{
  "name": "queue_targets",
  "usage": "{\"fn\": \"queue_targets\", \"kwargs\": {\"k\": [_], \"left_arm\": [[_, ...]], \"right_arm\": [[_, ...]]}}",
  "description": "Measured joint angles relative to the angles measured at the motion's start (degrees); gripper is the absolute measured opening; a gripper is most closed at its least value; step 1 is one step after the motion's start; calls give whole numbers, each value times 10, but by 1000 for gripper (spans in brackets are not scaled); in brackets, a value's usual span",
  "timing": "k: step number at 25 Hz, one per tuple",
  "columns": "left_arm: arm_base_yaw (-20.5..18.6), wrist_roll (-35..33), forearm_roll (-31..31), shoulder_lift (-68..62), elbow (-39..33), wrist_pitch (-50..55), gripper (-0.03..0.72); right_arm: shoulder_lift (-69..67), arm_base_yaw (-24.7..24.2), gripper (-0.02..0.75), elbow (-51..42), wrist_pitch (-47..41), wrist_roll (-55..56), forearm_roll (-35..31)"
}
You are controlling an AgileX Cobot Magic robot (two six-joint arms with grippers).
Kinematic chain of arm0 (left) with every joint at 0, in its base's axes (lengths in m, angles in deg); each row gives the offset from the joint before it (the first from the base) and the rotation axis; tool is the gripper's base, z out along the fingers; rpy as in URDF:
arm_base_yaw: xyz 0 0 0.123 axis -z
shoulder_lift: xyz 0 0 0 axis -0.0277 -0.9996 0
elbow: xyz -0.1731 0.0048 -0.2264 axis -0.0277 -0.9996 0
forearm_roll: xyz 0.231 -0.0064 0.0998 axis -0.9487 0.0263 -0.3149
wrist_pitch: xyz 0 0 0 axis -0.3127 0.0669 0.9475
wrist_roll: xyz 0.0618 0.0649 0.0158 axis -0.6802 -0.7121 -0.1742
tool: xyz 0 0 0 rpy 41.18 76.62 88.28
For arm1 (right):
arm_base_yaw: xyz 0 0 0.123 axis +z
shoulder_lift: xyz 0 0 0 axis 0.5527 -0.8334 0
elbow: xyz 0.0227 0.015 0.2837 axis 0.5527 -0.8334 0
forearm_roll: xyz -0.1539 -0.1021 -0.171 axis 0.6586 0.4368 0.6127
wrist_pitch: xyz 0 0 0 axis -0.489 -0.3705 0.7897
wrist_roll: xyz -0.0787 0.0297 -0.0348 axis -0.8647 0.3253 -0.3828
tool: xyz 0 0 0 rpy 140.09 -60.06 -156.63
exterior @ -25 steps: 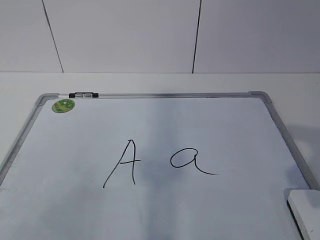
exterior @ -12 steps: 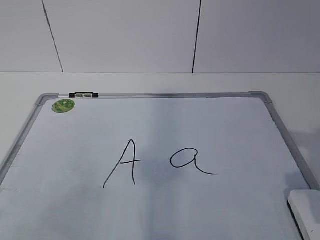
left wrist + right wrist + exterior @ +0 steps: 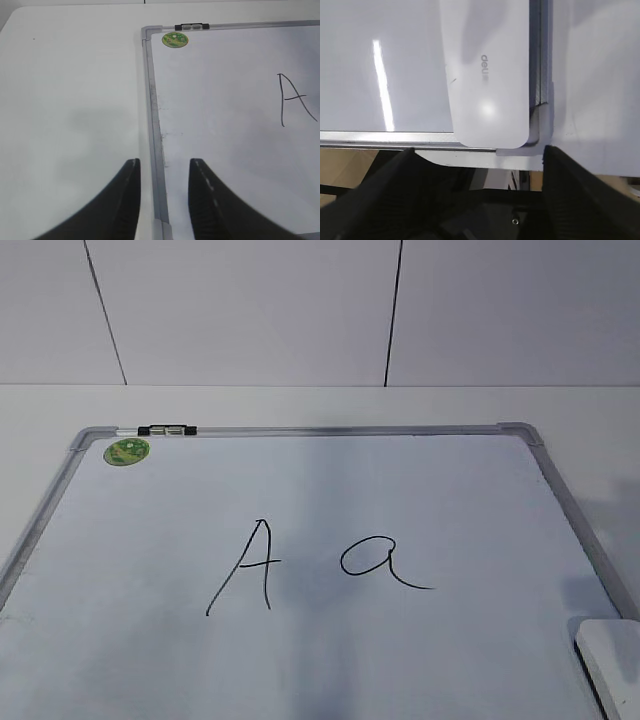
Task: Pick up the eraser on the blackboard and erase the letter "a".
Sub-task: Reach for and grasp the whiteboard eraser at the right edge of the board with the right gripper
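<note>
The blackboard point(image 3: 440, 490) is a white board with a grey frame lying flat on the table. On it are a capital "A" point(image 3: 245, 565) and, to its right, the letter "a" point(image 3: 378, 560). The eraser point(image 3: 612, 660), a white rounded block, lies at the board's near right corner, partly cut off by the picture's edge. It fills the upper middle of the right wrist view point(image 3: 487, 70), lying over the board's corner. My right gripper point(image 3: 477, 155) is open, just short of the eraser's near end. My left gripper point(image 3: 163, 167) is open and empty, held well above the table.
A small round green sticker point(image 3: 127, 451) and a black clip point(image 3: 167, 429) sit at the board's far left corner. The white table point(image 3: 70, 100) stretches left of the board. A white panelled wall point(image 3: 250, 310) stands behind. The table's near edge shows in the right wrist view point(image 3: 470, 159).
A faint shadow has grown over the board's right edge near the eraser. The board, letters and eraser have not moved.
</note>
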State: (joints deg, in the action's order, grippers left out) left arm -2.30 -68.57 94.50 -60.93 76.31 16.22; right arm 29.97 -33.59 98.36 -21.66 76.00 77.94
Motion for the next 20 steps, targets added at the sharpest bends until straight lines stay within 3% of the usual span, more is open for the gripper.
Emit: {"fn": "queue_targets", "kwargs": {"k": [20], "left_arm": [[0,0,0,0,0,0,245]], "right_arm": [[0,1,592,7,0,23,33]]}}
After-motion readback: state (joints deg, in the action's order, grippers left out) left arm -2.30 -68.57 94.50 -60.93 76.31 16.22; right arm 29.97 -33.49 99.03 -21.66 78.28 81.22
